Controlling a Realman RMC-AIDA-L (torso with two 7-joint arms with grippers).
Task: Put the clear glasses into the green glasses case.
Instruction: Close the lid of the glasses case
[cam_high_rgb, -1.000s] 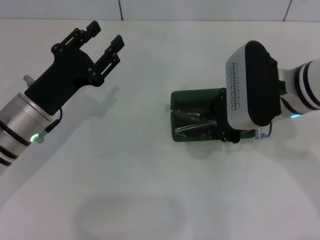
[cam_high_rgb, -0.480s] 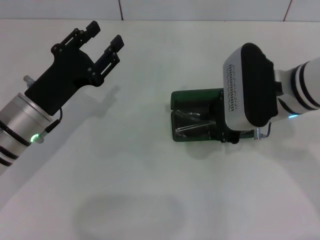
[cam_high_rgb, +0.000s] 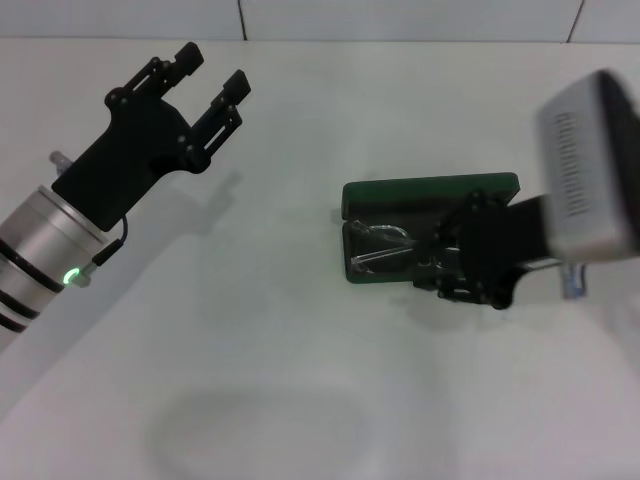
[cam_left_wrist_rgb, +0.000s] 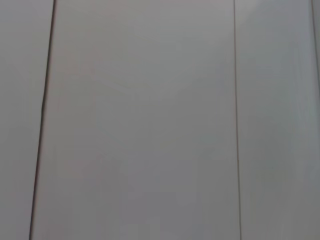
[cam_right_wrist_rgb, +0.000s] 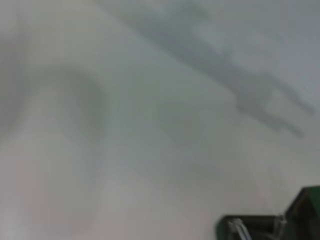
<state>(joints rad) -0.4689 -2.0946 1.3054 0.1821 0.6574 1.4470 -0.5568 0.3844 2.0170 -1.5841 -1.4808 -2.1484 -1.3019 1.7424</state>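
Observation:
The green glasses case (cam_high_rgb: 430, 190) lies open at centre right of the table, its lid (cam_high_rgb: 470, 187) folded back on the far side. The clear glasses (cam_high_rgb: 383, 246) rest inside the case's dark lower half. My right gripper (cam_high_rgb: 447, 255) sits over the right end of the case, open, with the glasses not held. In the right wrist view, a corner of the case (cam_right_wrist_rgb: 305, 205) and part of the glasses (cam_right_wrist_rgb: 237, 230) show. My left gripper (cam_high_rgb: 211, 66) hangs open and empty at the far left, well away from the case.
The white table (cam_high_rgb: 280, 330) carries nothing else. A faint oval shadow (cam_high_rgb: 260, 430) lies near the front edge. The left wrist view shows only a pale panelled wall (cam_left_wrist_rgb: 150, 120).
My right arm has swung back to the right, uncovering more of the case's lid. The glasses stay where they were in the case. The left arm has not moved.

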